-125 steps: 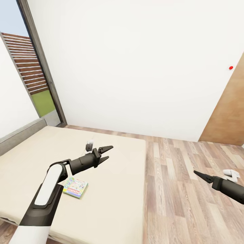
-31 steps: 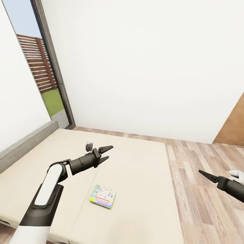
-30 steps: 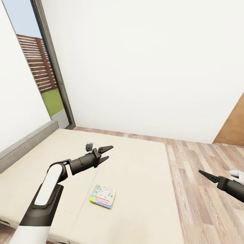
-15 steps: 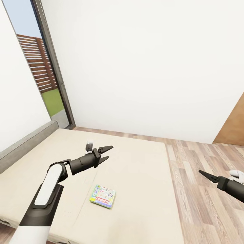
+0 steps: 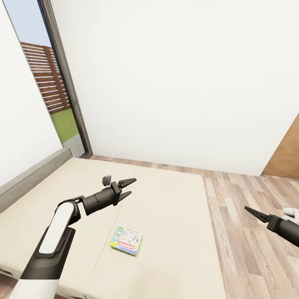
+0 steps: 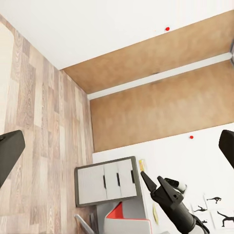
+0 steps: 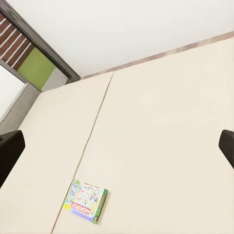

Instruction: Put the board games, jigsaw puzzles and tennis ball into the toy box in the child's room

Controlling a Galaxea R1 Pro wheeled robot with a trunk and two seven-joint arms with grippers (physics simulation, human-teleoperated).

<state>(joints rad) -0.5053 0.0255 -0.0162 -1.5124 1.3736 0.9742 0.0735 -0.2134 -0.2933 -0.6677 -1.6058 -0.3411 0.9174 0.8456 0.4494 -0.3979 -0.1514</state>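
A: On the bed point(image 5: 174, 216), near-centre of the mattress — white-green Monopoly box point(image 5: 126, 240) lying flat, alone. Where does it sit from the arms?

B: Left gripper point(image 5: 125, 187) hangs above the mattress, jaws apart, empty. Box lies nearer than it and slightly right, well below the tips. Right gripper point(image 5: 252, 211) is out over the wood floor point(image 5: 249, 249), well apart from the box; jaws look together from the head view, though its wrist view has fingers at both picture edges — cannot tell

A: So left arm is closer. Box axis?

B: Long sides run roughly near-to-far, tilted slightly right at the far end. Right wrist view confirms: box point(image 7: 88, 200) flat on the sheet, nothing touching it

A: Room to work?

B: Plenty. Open mattress on every side; bed's right edge and near edge both well off. Judged: left arm drops and pulls back toward the box, pinching across a short side. Thin, flat box on soft bedding — getting a finger under an edge is the risk
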